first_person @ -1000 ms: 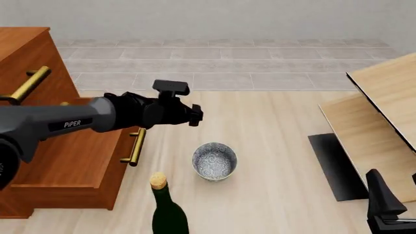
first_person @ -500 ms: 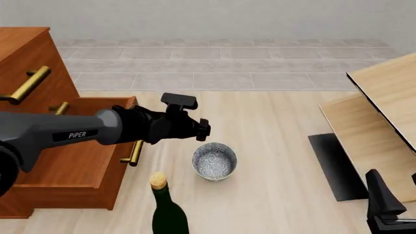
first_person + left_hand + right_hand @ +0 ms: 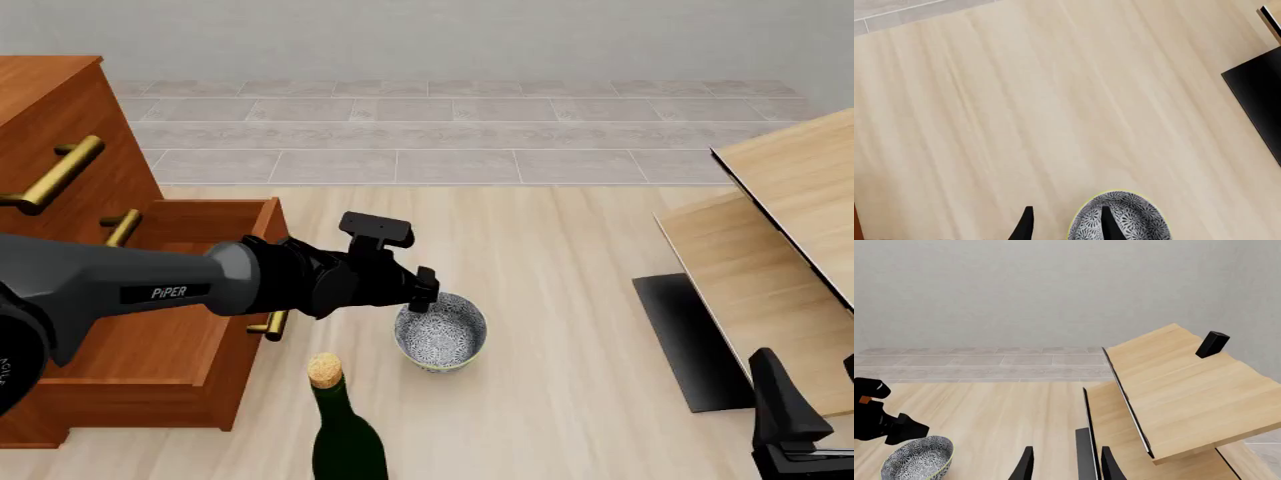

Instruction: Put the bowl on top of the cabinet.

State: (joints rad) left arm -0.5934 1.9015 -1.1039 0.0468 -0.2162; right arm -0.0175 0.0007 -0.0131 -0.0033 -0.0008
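Approach-to-grasp step: left gripper [image 3: 422, 288] hovers at the bowl [image 3: 441, 332] rim's 10 o'clock edge, fingers [image 3: 1108, 223] apart, straddling the wall (one tip inside, one outside). Bowl looks empty, sits on the table at the cabinet's [image 3: 94, 300] 3 o'clock. Next: descend, close, lift. Right gripper [image 3: 1064, 465] idle, open.

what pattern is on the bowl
The bowl is white with a dense dark speckled floral pattern, clearest in the left wrist view.
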